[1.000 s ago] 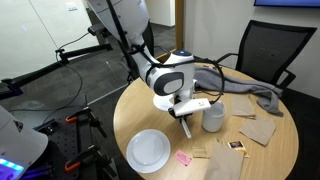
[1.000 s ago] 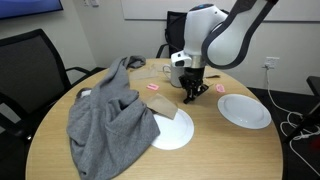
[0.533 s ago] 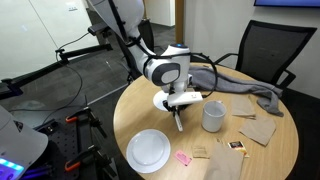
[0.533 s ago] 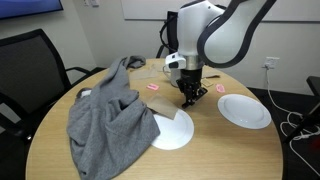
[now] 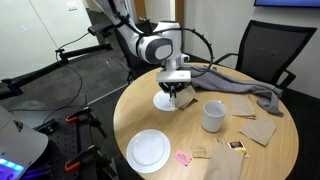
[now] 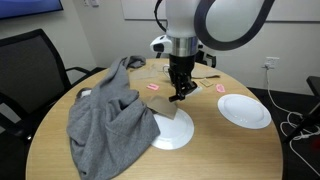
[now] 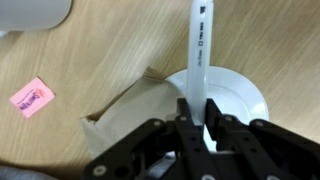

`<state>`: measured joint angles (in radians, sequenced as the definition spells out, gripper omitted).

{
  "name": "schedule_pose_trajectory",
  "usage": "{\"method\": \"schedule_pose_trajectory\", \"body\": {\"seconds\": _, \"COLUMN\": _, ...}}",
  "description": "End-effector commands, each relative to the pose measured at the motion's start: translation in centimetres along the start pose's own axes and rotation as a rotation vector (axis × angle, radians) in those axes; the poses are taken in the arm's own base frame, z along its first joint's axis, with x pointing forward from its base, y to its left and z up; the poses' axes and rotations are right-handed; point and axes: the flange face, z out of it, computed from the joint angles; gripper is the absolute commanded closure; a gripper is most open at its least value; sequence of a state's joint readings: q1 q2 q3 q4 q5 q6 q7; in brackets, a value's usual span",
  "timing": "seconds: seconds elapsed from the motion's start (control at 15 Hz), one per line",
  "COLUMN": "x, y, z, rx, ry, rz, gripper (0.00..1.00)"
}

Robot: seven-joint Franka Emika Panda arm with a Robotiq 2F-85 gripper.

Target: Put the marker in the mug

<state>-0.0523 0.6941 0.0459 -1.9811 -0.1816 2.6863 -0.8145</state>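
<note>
My gripper (image 7: pixel 200 118) is shut on the marker (image 7: pixel 199 50), a slim white stick that points out from between the fingers. In both exterior views the gripper (image 5: pixel 177 93) (image 6: pixel 180 88) hangs over a white plate (image 5: pixel 160 102), with the marker held roughly level above the table. The light grey mug (image 5: pixel 213 116) stands upright on the round wooden table, apart from the gripper and to its right in this view. It does not show behind the arm in the opposite exterior view.
A second white plate (image 5: pixel 149 151) (image 6: pixel 244 110) lies near the table edge. A grey cloth (image 5: pixel 250 92) (image 6: pixel 105 115) covers one side and overlaps the plate (image 6: pixel 172 133) below my gripper. Brown napkins (image 5: pixel 258 128) and pink sweetener packets (image 5: pixel 184 157) (image 7: pixel 30 97) lie about.
My gripper, still holding the marker, has risen and moved away from the mug's side to a spot over the plate by the cloth.
</note>
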Motion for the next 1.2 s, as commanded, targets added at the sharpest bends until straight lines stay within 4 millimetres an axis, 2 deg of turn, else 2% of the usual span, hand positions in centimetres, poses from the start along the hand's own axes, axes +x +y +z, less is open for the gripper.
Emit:
{"method": "schedule_pose_trajectory", "body": {"seconds": 0.0, "x": 1.0, "y": -1.0, "z": -4.1, "rx": 0.013, "ry": -0.022, "rz": 0.108, "gripper": 0.95}}
{"method": "schedule_pose_trajectory", "body": {"seconds": 0.33, "x": 2.3, "y": -1.8, "z": -10.0, "rx": 0.013, "ry": -0.023, "rz": 0.200, "gripper": 0.95}}
{"method": "schedule_pose_trajectory", "body": {"seconds": 0.6, "x": 2.5, "y": -2.3, "z": -15.0, "rx": 0.000, "ry": -0.023, "rz": 0.209, "gripper": 0.95}}
{"method": "schedule_pose_trajectory", "body": {"seconds": 0.67, "x": 3.3, "y": -1.0, "z": -12.3, "rx": -0.007, "ry": -0.016, "rz": 0.184, "gripper": 0.95}}
{"method": "schedule_pose_trajectory", "body": {"seconds": 0.73, "x": 3.3, "y": -1.0, "z": -13.2, "rx": -0.014, "ry": -0.012, "rz": 0.184, "gripper": 0.79}}
{"method": "schedule_pose_trajectory", "body": {"seconds": 1.13, "x": 3.3, "y": -1.2, "z": -11.8, "rx": 0.003, "ry": -0.025, "rz": 0.182, "gripper": 0.79}}
